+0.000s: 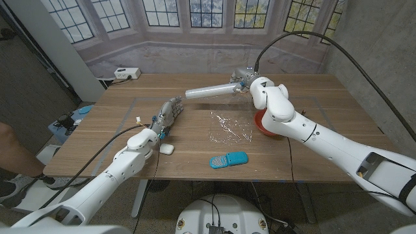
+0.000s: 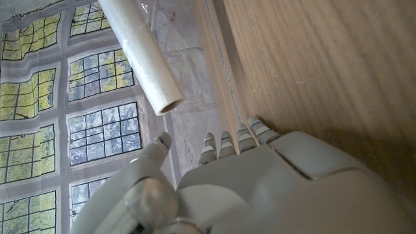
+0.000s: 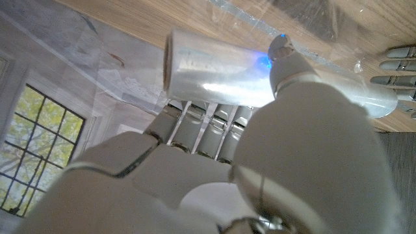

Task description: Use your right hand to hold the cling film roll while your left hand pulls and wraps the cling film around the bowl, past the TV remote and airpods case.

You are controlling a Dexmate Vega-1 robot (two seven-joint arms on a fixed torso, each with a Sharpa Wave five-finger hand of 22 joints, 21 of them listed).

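My right hand (image 1: 244, 80) grips one end of the cling film roll (image 1: 212, 91) and holds it level above the far middle of the table. In the right wrist view the fingers of that right hand (image 3: 214, 162) wrap around the roll (image 3: 214, 68). A loose, crumpled sheet of cling film (image 1: 228, 129) lies on the wood beside the red bowl (image 1: 262, 123), which my right arm partly hides. My left hand (image 1: 168, 116) stands near the table's left middle with fingers stretched out, holding nothing. The left wrist view shows the left hand (image 2: 227, 188) short of the roll (image 2: 140, 52). The blue TV remote (image 1: 229, 159) and white airpods case (image 1: 167, 149) lie near the front edge.
A white box with a cable (image 1: 127, 73) sits at the table's far left corner. A person's leg (image 1: 10, 149) shows at the picture's left edge. The wooden table (image 1: 325, 97) has bare wood to the right of the bowl.
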